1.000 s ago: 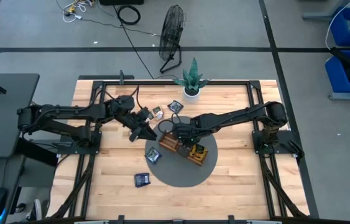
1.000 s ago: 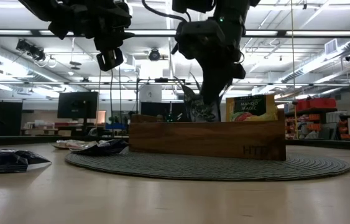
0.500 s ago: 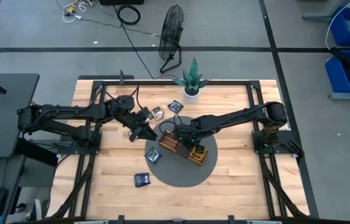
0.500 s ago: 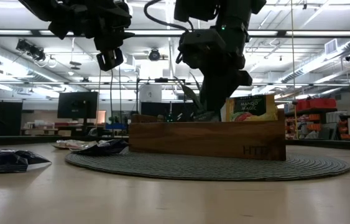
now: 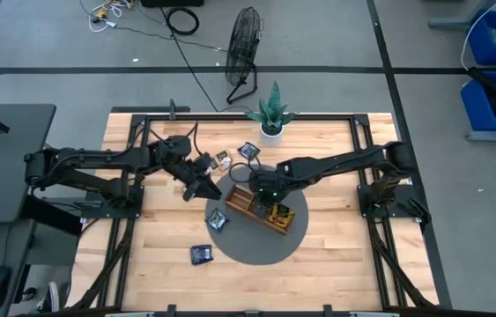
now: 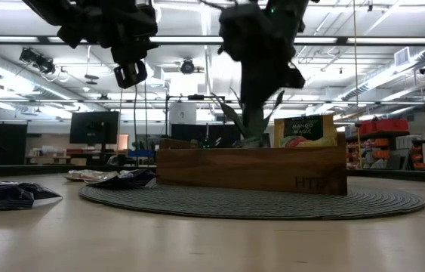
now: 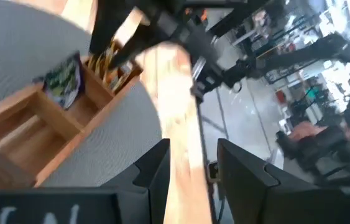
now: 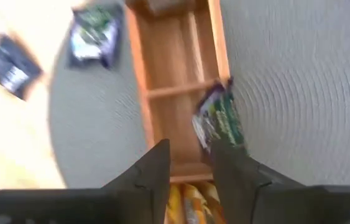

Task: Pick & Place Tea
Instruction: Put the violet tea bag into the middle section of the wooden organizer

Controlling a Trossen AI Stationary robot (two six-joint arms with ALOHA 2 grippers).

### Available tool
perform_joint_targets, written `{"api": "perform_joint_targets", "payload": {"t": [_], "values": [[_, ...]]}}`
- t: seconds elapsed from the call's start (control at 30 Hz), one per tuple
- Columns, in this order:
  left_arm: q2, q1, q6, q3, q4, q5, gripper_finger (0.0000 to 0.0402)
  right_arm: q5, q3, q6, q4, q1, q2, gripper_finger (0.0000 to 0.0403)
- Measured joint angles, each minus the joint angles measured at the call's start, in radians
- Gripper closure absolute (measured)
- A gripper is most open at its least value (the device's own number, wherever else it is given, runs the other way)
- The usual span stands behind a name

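Released dark green-purple tea sachet into long wooden tray; right gripper spread, lifted clear.

A dark green sachet was seen leaning in the wooden tray. Yellow sachets were packed in the end compartment.

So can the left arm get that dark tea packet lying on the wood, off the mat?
Probably yes. The dark sachet lies alone on bare table on the left arm's side, nothing on it. The left gripper hovers open; the right gripper is over the wooden tray.
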Motion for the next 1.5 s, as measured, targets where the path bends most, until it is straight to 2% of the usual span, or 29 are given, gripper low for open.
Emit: {"api": "perform_joint_targets", "payload": {"t": [0.3,0.57,0.67,0.8,0.97,1.1,1.23,1.37,1.5], "values": [[0.0,-0.049,0.128,-0.001,-0.144,0.0,0.0266,-0.012,0.001,-0.025,0.258,0.046,-0.065,0.0284],[0.0,-0.084,0.213,-0.001,-0.223,-0.044,0.0266,-0.001,0.001,0.131,0.406,0.1,-0.045,0.0287],[0.0,-0.127,0.361,-0.001,-0.252,-0.07,0.0266,0.035,0.0,0.224,0.389,0.12,-0.039,0.0287],[0.0,-0.167,0.438,-0.001,-0.298,-0.19,0.0266,0.078,0.0,0.399,0.425,0.146,-0.02,0.0287],[0.001,-0.207,0.584,0.0,-0.321,-0.252,0.0266,0.096,0.001,0.589,0.489,0.18,0.035,0.0287],[0.001,-0.217,0.593,0.0,-0.335,-0.338,0.0266,0.103,0.001,0.716,0.595,0.205,0.094,0.0287],[0.001,-0.22,0.65,0.0,-0.343,-0.345,0.0266,0.109,0.001,0.865,0.614,0.232,0.158,0.0287],[0.001,-0.219,0.646,0.0,-0.345,-0.394,0.0266,0.142,0.001,1.006,0.621,0.245,0.211,0.0287],[0.001,-0.22,0.646,0.0,-0.355,-0.392,0.0266,0.144,0.001,1.092,0.654,0.248,0.261,0.0287]]}}
